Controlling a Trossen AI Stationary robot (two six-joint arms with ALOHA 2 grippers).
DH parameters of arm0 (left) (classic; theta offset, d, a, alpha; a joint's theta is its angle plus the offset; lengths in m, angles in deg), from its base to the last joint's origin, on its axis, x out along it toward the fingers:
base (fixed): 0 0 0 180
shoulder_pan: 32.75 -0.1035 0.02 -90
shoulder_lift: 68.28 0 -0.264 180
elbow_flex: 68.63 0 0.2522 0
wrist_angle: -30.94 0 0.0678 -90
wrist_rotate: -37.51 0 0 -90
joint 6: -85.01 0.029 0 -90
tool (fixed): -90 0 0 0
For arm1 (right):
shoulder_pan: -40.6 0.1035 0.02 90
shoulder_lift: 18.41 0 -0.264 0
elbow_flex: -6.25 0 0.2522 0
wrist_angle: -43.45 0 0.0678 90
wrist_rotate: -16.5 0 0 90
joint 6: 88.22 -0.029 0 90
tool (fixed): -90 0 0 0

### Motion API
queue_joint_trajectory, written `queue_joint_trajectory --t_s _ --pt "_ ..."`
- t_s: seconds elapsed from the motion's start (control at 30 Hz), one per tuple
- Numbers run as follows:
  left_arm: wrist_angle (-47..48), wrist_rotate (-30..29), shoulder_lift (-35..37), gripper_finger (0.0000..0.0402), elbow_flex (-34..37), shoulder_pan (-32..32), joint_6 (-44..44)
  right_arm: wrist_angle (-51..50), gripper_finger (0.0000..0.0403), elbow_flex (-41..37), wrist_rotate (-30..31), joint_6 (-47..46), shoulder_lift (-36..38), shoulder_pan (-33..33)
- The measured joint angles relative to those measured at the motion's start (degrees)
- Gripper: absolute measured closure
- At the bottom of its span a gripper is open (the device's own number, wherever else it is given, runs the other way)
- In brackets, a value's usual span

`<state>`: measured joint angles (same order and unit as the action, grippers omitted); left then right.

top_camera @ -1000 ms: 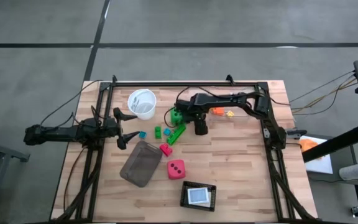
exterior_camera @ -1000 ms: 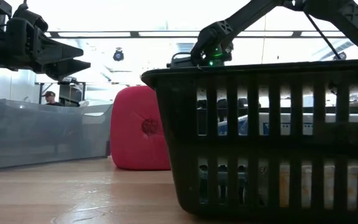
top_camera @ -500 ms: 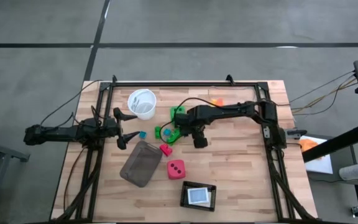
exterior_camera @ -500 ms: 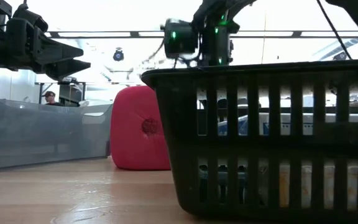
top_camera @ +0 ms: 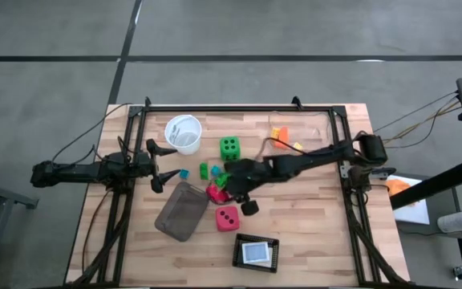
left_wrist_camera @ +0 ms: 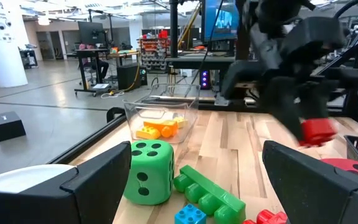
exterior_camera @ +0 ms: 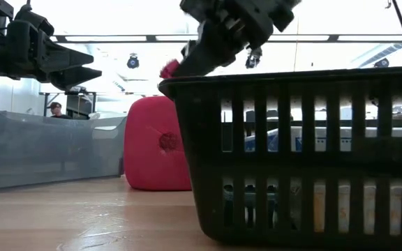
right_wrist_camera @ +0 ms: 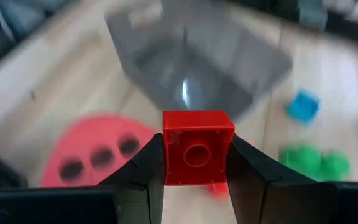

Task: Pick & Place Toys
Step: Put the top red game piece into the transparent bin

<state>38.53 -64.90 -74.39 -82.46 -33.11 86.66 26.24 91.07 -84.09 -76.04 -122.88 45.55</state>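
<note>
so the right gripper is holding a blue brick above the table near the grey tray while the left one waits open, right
Not quite: the brick is red, not blue. The right wrist view shows the right gripper shut on a red brick, above the table near the grey tray. The left gripper does wait open at the table's left side.

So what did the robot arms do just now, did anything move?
The right hand, shut on a red brick, swung from beside the green dice toward the grey tray and pink-red dice. The left hand stayed open in place; the toys on the table didn't move.
</note>
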Motion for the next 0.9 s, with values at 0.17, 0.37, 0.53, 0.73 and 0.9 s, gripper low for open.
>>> queue_joint_trajectory --t_s 0.17,0.37,0.53,0.73,0.9 --pt "0.0 -0.02 0.0 0.0039 0.0 0.0 -0.02 23.64 0.0281 -11.86 -0.1 -1.7 2.49 1.48" --pt "0.01 0.0 0.0 0.0039 0.0 -0.01 -0.02 34.51 0.0281 -20.82 3.38 -3.53 5.77 1.17" --pt "0.02 0.0 0.0 0.0039 0.0 -0.02 -0.03 39.81 0.0281 -25.74 7.04 -3.64 8.4 0.32" --pt "-0.01 0.0 -0.05 0.0039 0.0 -0.02 -0.04 48.5 0.0281 -30.6 8.67 -4.32 11.05 -1.21" --pt "0.12 0.0 -0.06 0.0039 0.0 -0.02 -0.04 59.43 0.0281 -35.7 8.26 -4.66 12.59 -2.73"
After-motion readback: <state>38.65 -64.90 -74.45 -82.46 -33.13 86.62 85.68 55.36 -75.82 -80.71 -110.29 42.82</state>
